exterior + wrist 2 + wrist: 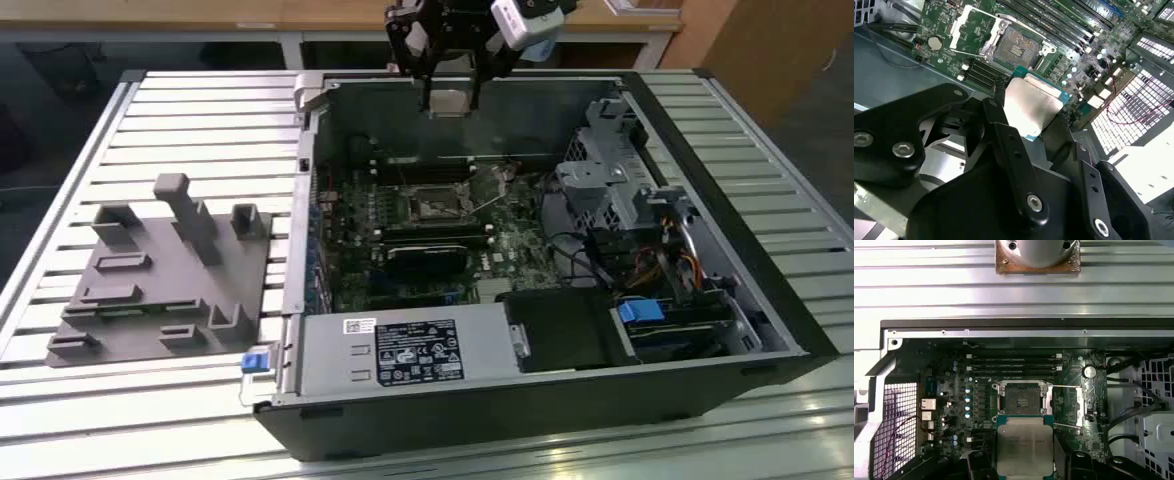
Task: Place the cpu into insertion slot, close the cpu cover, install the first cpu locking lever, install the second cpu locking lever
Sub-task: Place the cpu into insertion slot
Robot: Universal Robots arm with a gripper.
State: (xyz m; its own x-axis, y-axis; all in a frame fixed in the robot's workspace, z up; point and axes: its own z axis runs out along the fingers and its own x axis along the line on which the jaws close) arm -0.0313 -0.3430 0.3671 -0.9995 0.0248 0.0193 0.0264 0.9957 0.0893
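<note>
One arm, one chip, and the socket has nothing in it yet. The gripper (451, 92) hangs over the socket area in the open computer case (534, 415), and its black fingers (1004, 132) are clamped on the cpu (450, 101), one on each of two opposite edges. The chip is flat, with its silvery top facing up, and it looks level to me. You get a good look at that metal lid and the green edge around it in both wrist views (1031, 105) (1024, 445).

It's in the air, well above the motherboard (354, 225) and not touching anything but the fingers. The insertion slot (430, 207) is down on the board near the middle of the case. It's bare, with its dull pin grid showing inside the dark frame (1022, 399). The cpu cover (1078, 406) is swung open to one side of the socket, and green board shows through its window. A thin metal lever (489, 204) slants up just beside the socket.

The long black memory slots (1014, 363) run along one side of the socket. The case lies on its side on a slatted metal table (200, 110), and its power supply (400, 350) is at the near end. On the exterior view's left, right beside the case, there's a grey plastic fixture (160, 275) with a few upright posts.
</note>
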